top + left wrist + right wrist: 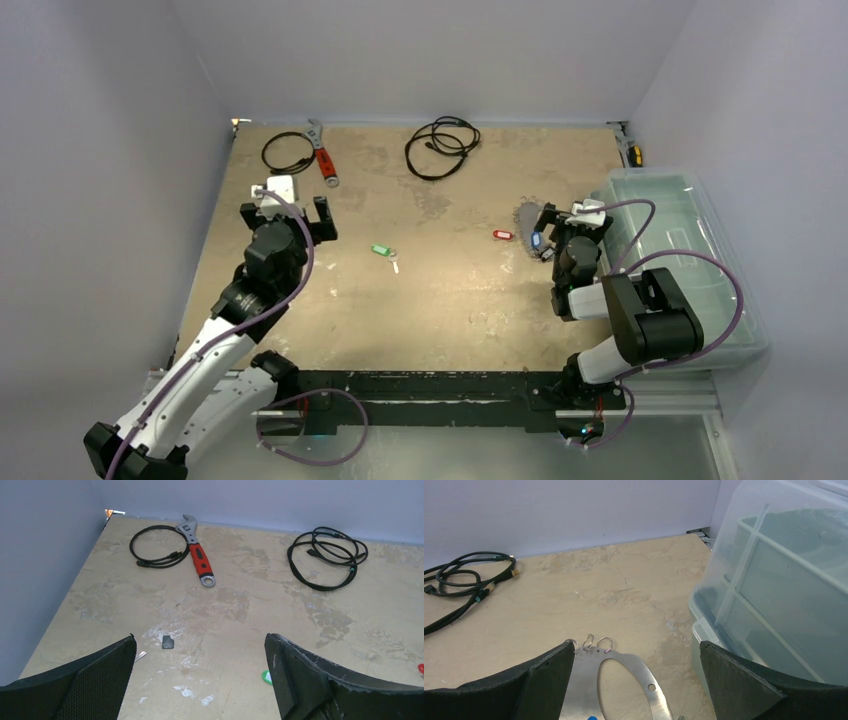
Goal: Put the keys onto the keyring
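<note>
The keyring [576,682], a flat silvery ring with an oval hole and small wire rings on its far edge, lies on the table between my right gripper's open fingers, close to the left one. A blue tag [592,717] peeks out at its near edge. In the top view the keyring [526,214] lies just left of my right gripper [572,225]. A red-tagged key [502,235] and a green-tagged key [381,250] lie mid-table. My left gripper [286,213] is open and empty above the table; the green tag [268,676] shows by its right finger.
A clear plastic bin [700,270] stands at the right edge, close to my right gripper; it fills the right of the right wrist view [784,580]. A red-handled wrench [323,158] and two coiled black cables [442,146] [288,152] lie at the back. Walls enclose the table.
</note>
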Controlling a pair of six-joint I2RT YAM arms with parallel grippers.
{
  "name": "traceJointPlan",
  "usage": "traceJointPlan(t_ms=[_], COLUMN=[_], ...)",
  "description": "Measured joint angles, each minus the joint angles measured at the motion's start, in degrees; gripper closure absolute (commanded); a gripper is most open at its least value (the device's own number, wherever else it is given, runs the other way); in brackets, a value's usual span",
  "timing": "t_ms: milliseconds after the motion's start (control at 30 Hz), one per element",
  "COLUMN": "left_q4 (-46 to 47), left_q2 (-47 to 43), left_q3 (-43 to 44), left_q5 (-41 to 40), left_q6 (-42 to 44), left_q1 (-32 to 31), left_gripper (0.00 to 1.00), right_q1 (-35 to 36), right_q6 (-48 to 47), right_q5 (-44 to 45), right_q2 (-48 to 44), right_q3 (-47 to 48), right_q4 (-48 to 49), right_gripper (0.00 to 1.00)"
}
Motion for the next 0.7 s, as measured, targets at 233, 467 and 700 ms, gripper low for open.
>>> traceJointPlan(t_ms=[233, 467, 700], left_q4=[1.8, 1.1, -1.6], left_q2=[-1.5, 0.4, 4.7], left_q3=[-0.5, -0.2, 1.6], left_q5=[-0.8, 4.3, 5.6], left_q6=[-1.0, -1.6, -4.0], left_q1=[0.0, 0.0, 0.0], left_gripper=[0.01, 0.01, 0.01], right_q1=[0.0, 0.0, 0.0], right_q6=[0.0, 0.0, 0.2], right_q5=[0.0, 0.0, -0.2], right_q2=[0.0, 0.0, 0.0], right_q3=[0.0, 0.0, 0.0], right_q4=[0.0, 0.0, -0.1], right_gripper=[0.01, 0.01, 0.01])
